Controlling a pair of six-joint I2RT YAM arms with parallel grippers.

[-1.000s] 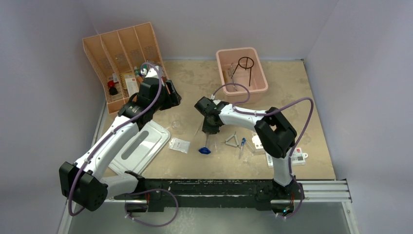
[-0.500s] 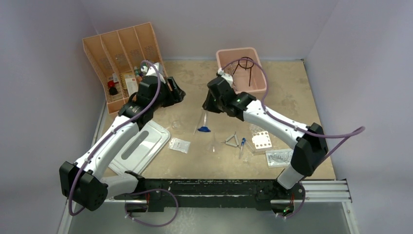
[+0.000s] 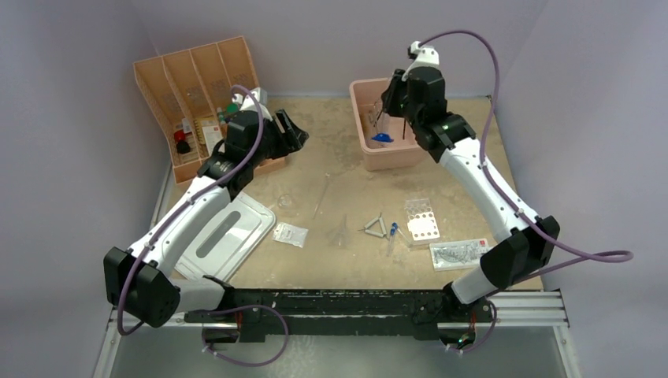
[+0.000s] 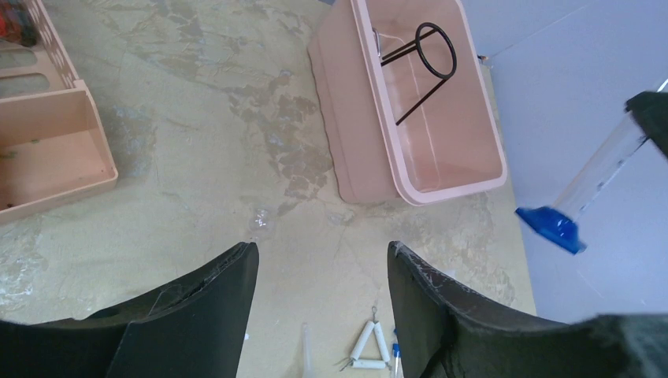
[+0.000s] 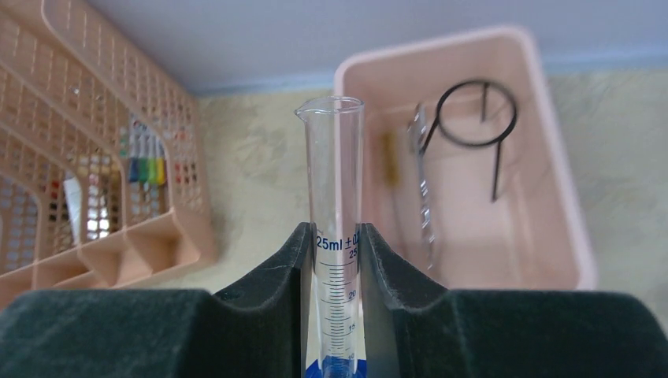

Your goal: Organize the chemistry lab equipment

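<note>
The orange divided tray (image 3: 169, 87) holds small loose items (image 3: 183, 142), and the pink tub (image 3: 394, 160) contains a black wire ring tripod (image 4: 424, 99) and metal forceps (image 5: 423, 197). Above the tub, the right gripper (image 5: 335, 240) pinches a blue-based graduated cylinder (image 5: 335, 181), while the left gripper (image 4: 321, 256) hovers spread and empty beside the tray. A clear well rack (image 3: 421, 226), a clear packet (image 3: 290, 234) and a blue-tipped dropper (image 3: 391, 234) lie on the table between the arms.
</note>
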